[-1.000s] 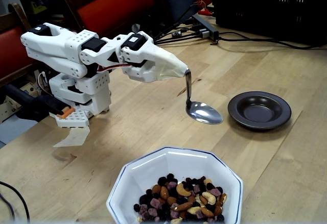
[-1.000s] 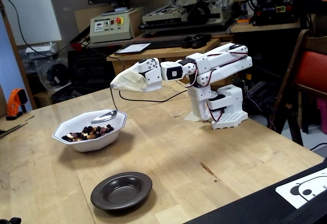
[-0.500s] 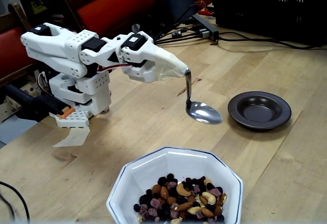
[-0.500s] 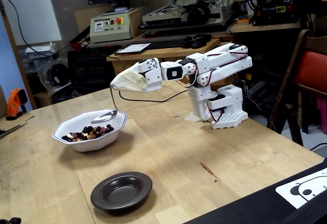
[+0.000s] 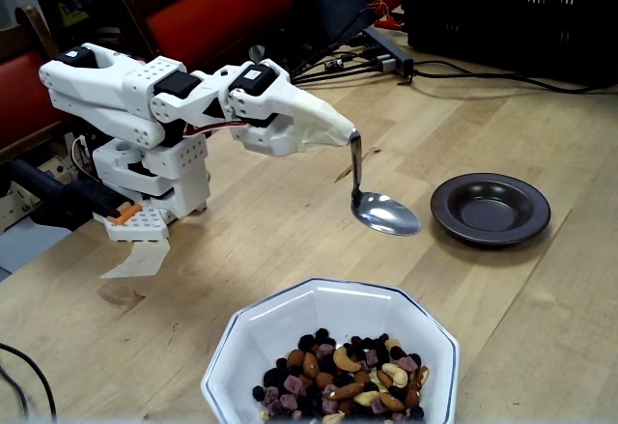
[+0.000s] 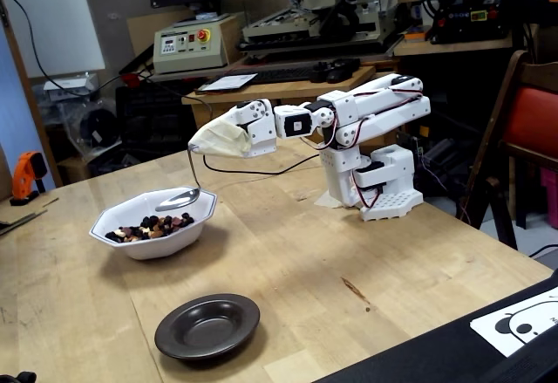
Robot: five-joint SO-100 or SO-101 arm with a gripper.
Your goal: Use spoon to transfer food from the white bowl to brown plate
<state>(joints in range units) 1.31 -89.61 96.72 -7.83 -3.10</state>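
The white bowl [image 5: 328, 347] of food [image 5: 343, 376] sits at lower centre. The gripper [image 5: 338, 134], closed on the spoon [image 5: 384, 213], holds it empty at mid-frame. The brown plate [image 5: 490, 209] lies at right. Recommended: lower the spoon shallowly into the food, then lift level.

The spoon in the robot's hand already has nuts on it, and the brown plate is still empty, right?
Not quite. The spoon held by the hand is empty; a fixed view shows its bowl bare and shiny. The nuts are all in the white bowl. The brown plate is indeed empty.
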